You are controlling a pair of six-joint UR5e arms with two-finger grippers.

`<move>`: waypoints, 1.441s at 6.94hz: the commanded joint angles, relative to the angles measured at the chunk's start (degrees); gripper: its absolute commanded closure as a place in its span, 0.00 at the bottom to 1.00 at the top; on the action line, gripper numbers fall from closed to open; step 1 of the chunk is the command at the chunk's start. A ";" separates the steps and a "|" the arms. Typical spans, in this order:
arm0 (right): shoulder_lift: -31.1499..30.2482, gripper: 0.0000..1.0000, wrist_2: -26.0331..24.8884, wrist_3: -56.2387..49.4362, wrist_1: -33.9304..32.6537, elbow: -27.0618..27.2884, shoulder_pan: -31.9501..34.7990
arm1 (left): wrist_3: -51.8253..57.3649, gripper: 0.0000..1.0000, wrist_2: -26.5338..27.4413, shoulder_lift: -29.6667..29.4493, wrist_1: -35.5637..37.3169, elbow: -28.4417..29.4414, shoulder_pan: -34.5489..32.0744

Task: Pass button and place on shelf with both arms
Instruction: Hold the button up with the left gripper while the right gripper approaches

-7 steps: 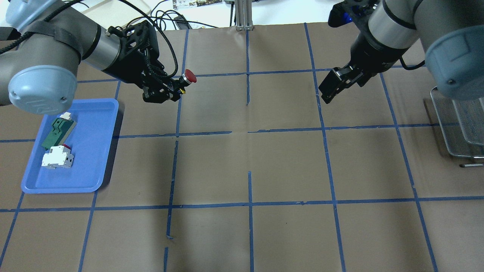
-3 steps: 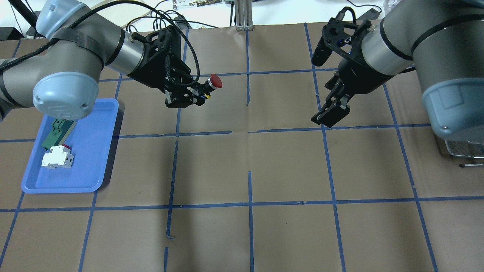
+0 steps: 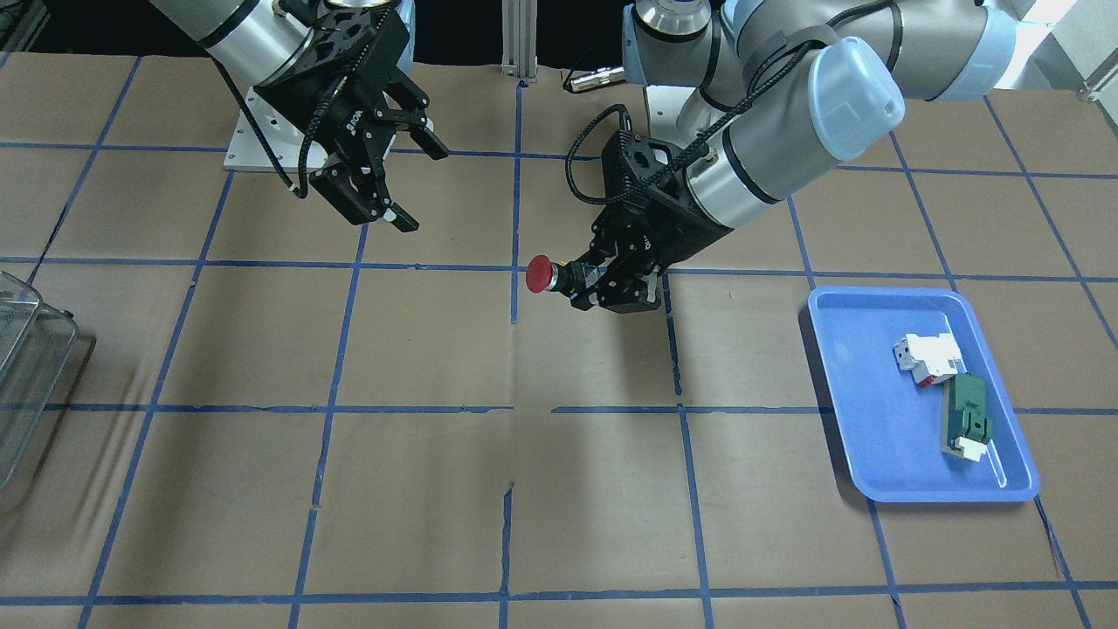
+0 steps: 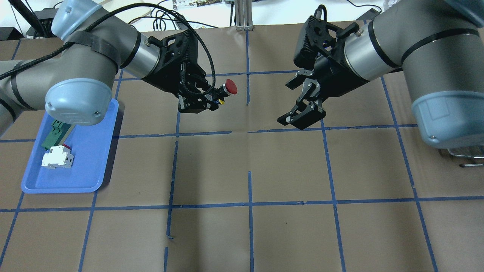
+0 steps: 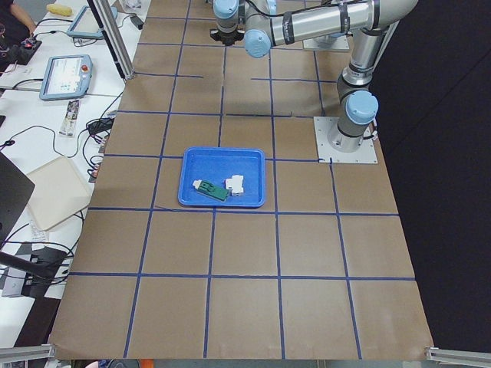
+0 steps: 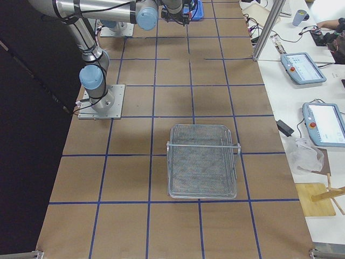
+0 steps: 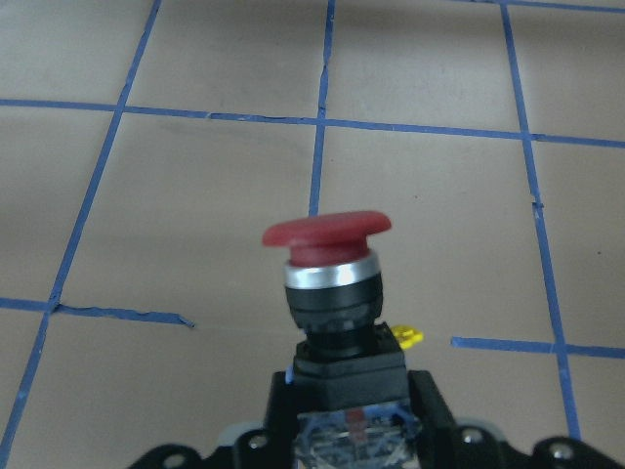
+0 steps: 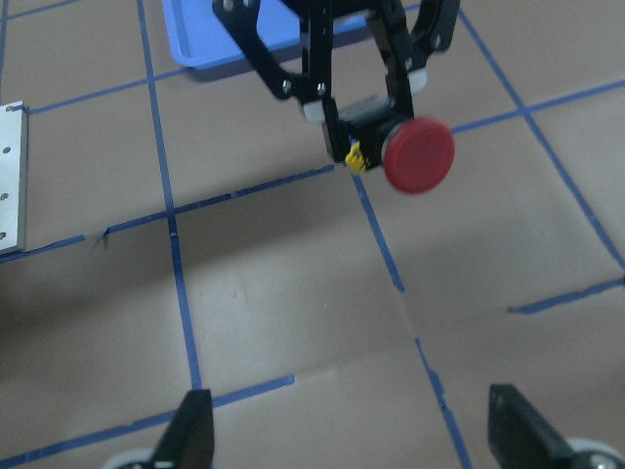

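Note:
The button (image 4: 231,86), with a red mushroom cap and a black body, is held by its rear in my shut left gripper (image 4: 211,100), above the table near the centre line. It also shows in the front view (image 3: 541,274), the left wrist view (image 7: 327,234) and the right wrist view (image 8: 418,154). The cap points toward my right gripper (image 4: 289,102), which is open and empty, a short gap away from the button. The shelf (image 6: 202,162) is a wire-mesh rack on the table at the far right, mostly hidden behind the right arm in the overhead view (image 4: 463,153).
A blue tray (image 4: 94,151) at the left holds a white-and-red block (image 4: 56,158) and a green-and-white block (image 4: 56,130). Brown paper with blue tape lines covers the table. Cables and an aluminium post (image 4: 242,15) lie at the far edge.
The left gripper has carried the button to the right, toward the centre. The right arm has swung left and down toward it, and its jaws now face the button.

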 commanded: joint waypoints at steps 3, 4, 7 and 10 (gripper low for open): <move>6.53 0.00 1.15 -1.22 -12.67 -1.10 6.07 | 8.19 1.00 -4.01 0.85 0.07 -0.98 -1.21; 8.38 0.00 0.10 -1.05 -16.11 -1.18 6.07 | 8.19 1.00 -4.37 0.94 -0.02 -0.98 -1.12; 8.31 0.00 -0.70 0.88 -11.16 -2.06 6.16 | 8.19 1.00 -4.38 1.29 -0.02 -1.25 -1.12; 8.66 0.00 1.41 1.50 -11.40 -2.06 6.59 | 8.19 1.00 -4.29 1.47 -0.02 -1.33 -1.12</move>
